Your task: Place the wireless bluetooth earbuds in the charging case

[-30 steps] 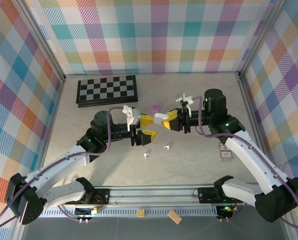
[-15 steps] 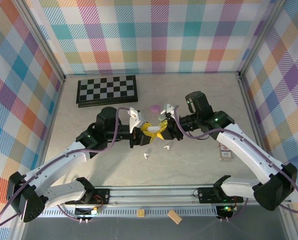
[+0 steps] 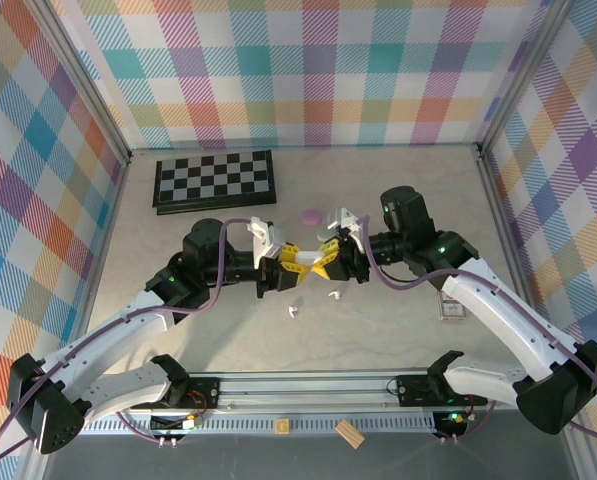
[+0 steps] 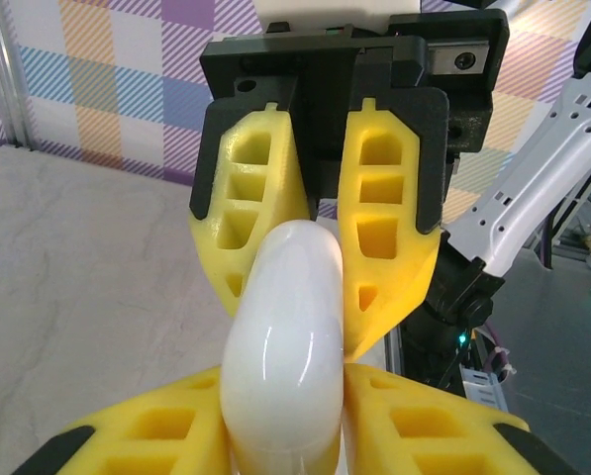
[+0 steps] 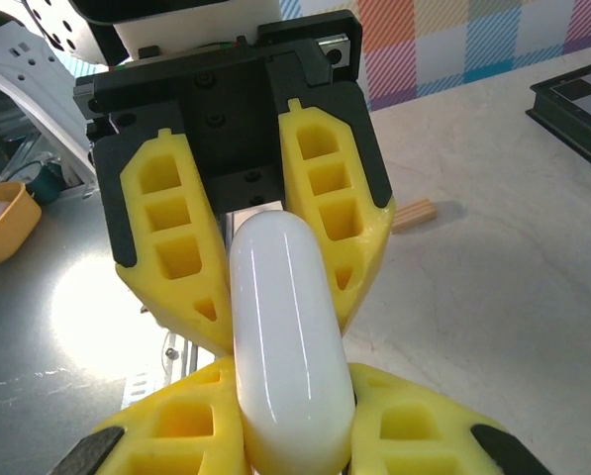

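We had both arms nose to nose over the middle of the table (image 3: 178, 330). The left gripper (image 3: 291, 263) and the right gripper (image 3: 329, 262) faced each other, yellow fingers all but interlocked.

Between them was the white charging case (image 4: 280, 346), a smooth, glossy pebble shape, and each side had an end of it. On the left wrist camera we saw that arm's own fingers (image 4: 156, 440) pressed in on the near end of the case, one on each flank. The opposite pair clamped the far end. The right wrist camera gave us the mirror picture: its fingers (image 5: 414, 426) squeezed tight on the near end, and the left gripper's fingers closed around the other. So both grippers pinched the same case, held end to end. We could not tell whether its lid was up or down.

And the earbuds? Two white earbuds lay loose on the tabletop just nearer the bases than the grippers. One earbud (image 3: 332, 294) sat almost under the right gripper. The other earbud (image 3: 292, 311) was a little nearer the rail and to the left. Neither touched the case or a finger.

Behind the grippers a purple case (image 3: 310, 216) rested on the table. A chessboard (image 3: 214, 180) lay at the far left, well apart. Near the right arm a small card (image 3: 451, 303) lay flat.
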